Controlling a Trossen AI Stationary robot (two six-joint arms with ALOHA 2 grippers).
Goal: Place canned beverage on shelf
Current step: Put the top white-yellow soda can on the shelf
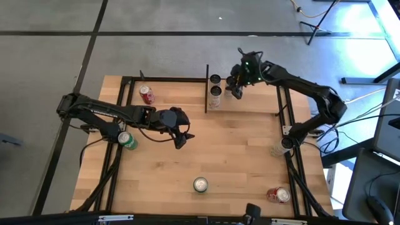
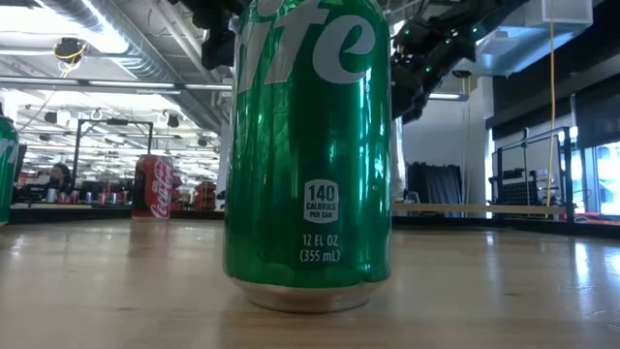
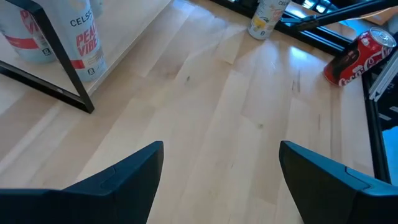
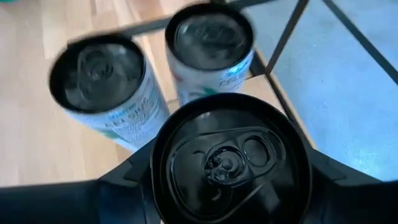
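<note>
The shelf (image 1: 178, 97) is a light board in thin black rods at the table's far side. On it stand two light cans (image 1: 215, 94), which the right wrist view shows as one can (image 4: 99, 81) beside another (image 4: 208, 37). Right beside them, my right gripper (image 1: 237, 86) is shut on a black-topped can (image 4: 227, 162). Over the table's middle my left gripper (image 1: 181, 134) hangs open with nothing between its fingers (image 3: 130, 180). My right gripper pinches the black-topped can between its two fingers, one on each side of the can's wall just under the top rim (image 4: 158, 171). The fingers slant down from the table's right. The can stands upright in the hold; its bottom is hidden.
Loose cans stand on the tabletop: a red one at the far left, a green one (image 1: 127, 140) at the left, a green one (image 2: 310, 155) near the front edge, a red one (image 1: 278, 195) at the front right, and a pale one (image 1: 278, 150) by the right frame rail. Bare wood lies in the middle.
</note>
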